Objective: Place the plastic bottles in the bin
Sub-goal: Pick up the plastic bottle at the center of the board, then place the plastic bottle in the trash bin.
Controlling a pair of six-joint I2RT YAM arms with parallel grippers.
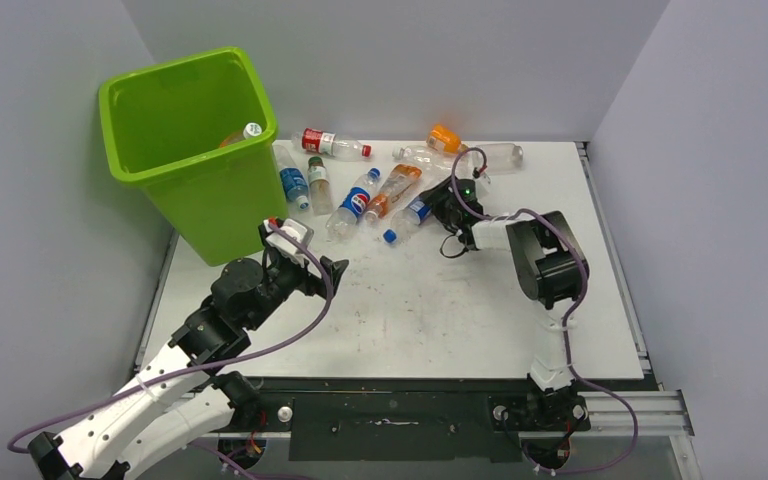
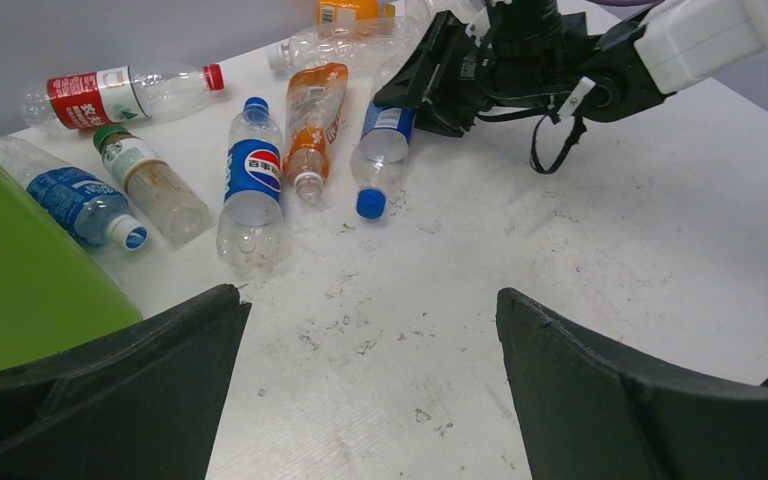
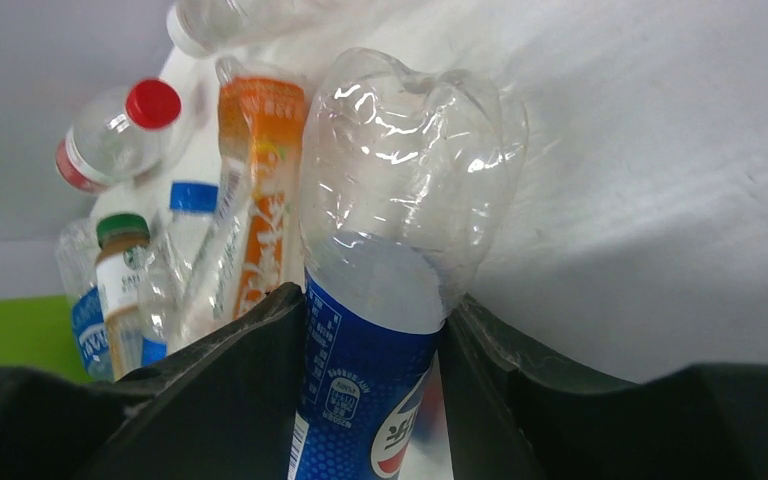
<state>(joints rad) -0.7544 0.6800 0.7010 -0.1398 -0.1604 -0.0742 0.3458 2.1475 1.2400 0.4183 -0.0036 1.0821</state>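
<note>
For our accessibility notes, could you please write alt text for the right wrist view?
The right gripper clamps a clear blue-labelled bottle by its label, base pointing away over the white table. Behind it at left lie an orange-labelled bottle, a red-capped bottle and a green-capped bottle, with a sliver of the green bin.

On my screens the light is bright and even, from overhead; shadows beneath the arms (image 1: 545,262) are soft. In the right wrist view, white glare streaks the blue-labelled clear bottle (image 3: 410,150), and the dark fingers (image 3: 220,400) show little detail.
</note>
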